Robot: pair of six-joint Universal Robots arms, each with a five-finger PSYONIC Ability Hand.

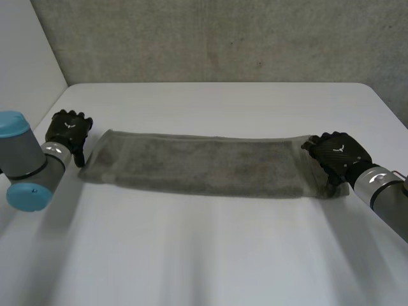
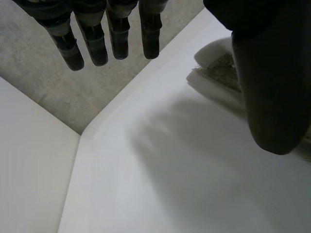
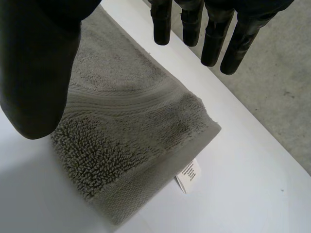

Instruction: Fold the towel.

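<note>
Seemingly halved lengthwise, with towel [image 1: 204,166] lying between spread, empty left hand [image 1: 69,132] and right hand [image 1: 338,156]; crosswise folds not yet done

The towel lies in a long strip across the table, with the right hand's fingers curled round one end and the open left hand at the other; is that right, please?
Not quite: the right wrist view shows the right hand's fingers straight over the towel's end, gripping nothing. The strip across the table and the open left hand are right.

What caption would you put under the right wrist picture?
Open right hand above one end of the grey towel, white label peeking out beneath it.
</note>
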